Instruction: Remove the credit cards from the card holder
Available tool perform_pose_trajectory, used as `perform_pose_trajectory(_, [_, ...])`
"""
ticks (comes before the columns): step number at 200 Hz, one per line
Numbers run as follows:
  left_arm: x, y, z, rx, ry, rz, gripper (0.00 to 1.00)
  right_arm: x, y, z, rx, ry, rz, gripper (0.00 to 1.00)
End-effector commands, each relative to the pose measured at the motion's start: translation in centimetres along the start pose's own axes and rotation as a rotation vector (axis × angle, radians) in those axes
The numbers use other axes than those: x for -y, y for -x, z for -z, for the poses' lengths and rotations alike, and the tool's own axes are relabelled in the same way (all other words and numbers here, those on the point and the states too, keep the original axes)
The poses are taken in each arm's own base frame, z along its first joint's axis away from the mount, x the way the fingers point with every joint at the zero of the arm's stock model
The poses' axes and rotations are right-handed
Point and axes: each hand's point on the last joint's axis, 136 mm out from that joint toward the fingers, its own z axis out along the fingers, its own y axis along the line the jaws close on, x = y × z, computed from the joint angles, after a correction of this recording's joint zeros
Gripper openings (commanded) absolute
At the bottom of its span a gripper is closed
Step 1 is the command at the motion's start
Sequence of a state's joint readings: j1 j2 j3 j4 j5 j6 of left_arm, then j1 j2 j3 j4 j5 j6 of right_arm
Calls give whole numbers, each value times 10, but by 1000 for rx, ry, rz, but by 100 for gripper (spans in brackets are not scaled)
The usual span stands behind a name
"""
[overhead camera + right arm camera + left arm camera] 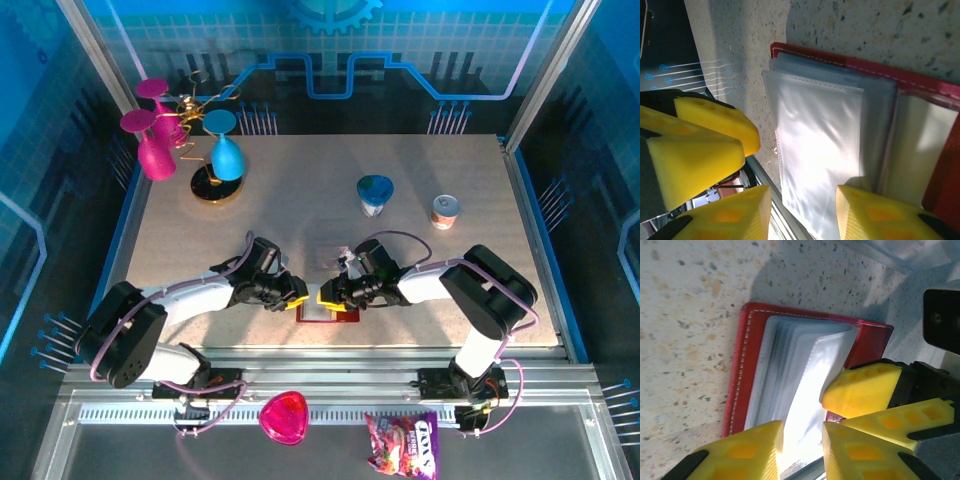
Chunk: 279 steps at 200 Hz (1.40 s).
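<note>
The left gripper (802, 440) has its yellow jaws a little apart, released, with a pale clear pocket leaf (805, 390) running into the gap between them. The right gripper (804, 200) faces it from the other side, jaws likewise spread and clenched on nothing, with the clear leaves lying between its fingers (890, 215). The dark red card holder (327, 310) lies open and flat at the near edge of the worktop (400, 160), about midway along it, directly under the two grippers, whose fingertips nearly meet above its greyish pockets.
</note>
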<state>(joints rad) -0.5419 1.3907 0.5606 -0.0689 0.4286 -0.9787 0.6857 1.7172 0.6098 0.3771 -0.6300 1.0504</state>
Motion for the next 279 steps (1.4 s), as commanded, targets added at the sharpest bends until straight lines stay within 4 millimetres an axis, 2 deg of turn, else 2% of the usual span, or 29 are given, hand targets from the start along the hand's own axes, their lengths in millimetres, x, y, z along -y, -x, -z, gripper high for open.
perform_pose_trajectory(1, [11,-3,-6,-33,-35,11,28,10,-1,-2,-3,-4,-31,39])
perform_pose_trajectory(65, [6,-5,-14,-50,-28,27,30,10,-1,0,-2,-3,-33,39])
perform_pose_trajectory(180, [4,-5,-13,-45,-17,31,34,12,-3,1,-5,-12,-41,38])
perform_pose_trajectory(238, [12,-3,-13,-47,-42,26,25,12,-3,1,-6,-13,-39,38])
perform_pose_trajectory(279, [16,-3,-12,-46,-50,22,23,9,-2,2,-3,-6,-34,38])
